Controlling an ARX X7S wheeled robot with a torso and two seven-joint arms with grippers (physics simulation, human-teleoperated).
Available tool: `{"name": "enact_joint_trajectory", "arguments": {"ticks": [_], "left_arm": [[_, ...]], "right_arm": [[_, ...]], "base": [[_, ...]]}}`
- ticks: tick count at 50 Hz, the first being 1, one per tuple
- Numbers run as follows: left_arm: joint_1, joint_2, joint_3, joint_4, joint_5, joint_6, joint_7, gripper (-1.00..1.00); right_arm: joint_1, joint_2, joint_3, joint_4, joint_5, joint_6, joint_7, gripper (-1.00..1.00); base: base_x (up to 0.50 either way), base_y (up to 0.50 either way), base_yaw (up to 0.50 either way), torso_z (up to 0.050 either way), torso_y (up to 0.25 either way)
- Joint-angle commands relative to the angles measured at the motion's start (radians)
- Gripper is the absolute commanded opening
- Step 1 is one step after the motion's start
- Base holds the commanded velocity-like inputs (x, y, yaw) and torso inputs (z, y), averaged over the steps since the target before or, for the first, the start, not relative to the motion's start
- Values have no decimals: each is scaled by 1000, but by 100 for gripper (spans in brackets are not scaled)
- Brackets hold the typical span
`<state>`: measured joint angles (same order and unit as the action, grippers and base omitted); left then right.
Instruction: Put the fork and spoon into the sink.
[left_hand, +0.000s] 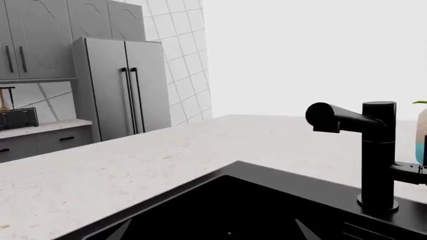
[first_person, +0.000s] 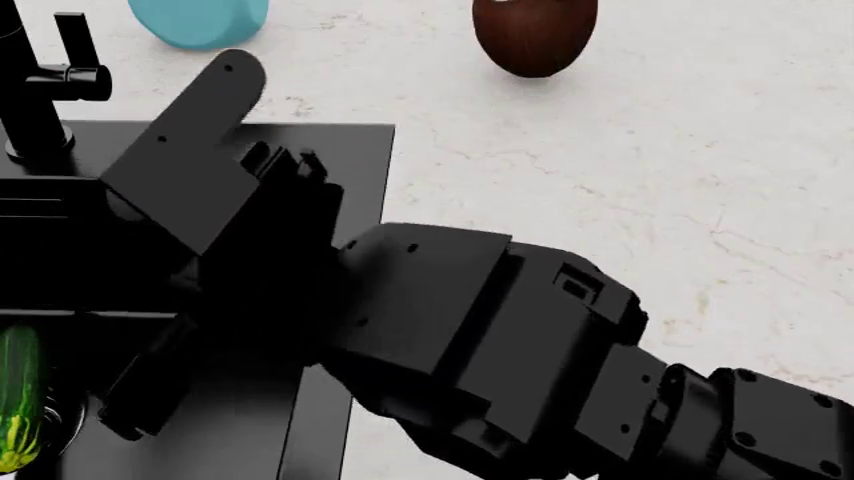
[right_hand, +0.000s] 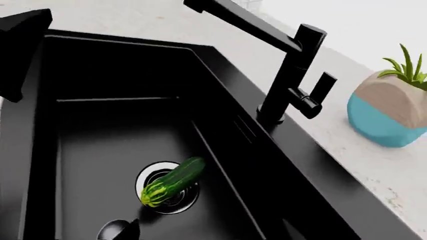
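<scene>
The sink (right_hand: 100, 150) fills the right wrist view, a black basin with a green zucchini (right_hand: 172, 181) lying across its round drain (right_hand: 167, 187). At that view's lower edge a small dark rounded shape (right_hand: 119, 231) rests on the basin floor; it may be the spoon's bowl, but I cannot tell. The fork shows in no view. In the head view the right arm (first_person: 481, 340) reaches over the sink's right rim, its claw lost against the black basin, so how far it is open cannot be told. The left claw's fingertips show wide apart at the lower edge of the left wrist view. The black faucet (right_hand: 287, 75) stands on the far rim, with a blue-and-wood planter (right_hand: 390, 112) beside it on the pale table (first_person: 641, 180) and a brown bowl-like object (first_person: 534, 35) further off.
</scene>
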<state>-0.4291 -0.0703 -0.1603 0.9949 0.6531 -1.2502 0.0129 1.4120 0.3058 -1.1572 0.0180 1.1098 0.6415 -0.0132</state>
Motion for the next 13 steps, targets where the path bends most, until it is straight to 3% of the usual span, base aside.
{"name": "enact_joint_trajectory", "arguments": {"ticks": [1,13], "left_arm": [[-5,-4,18,1,5,-8,-3,100],[1,-5,16,2,1,0,-6,100]], "right_arm": [[-48,257,145,-300,114,-37,173,100],[-285,573,265,-625,162,-207,398,100]], "base": [[0,0,0,0,0],[0,0,0,0,0]]}}
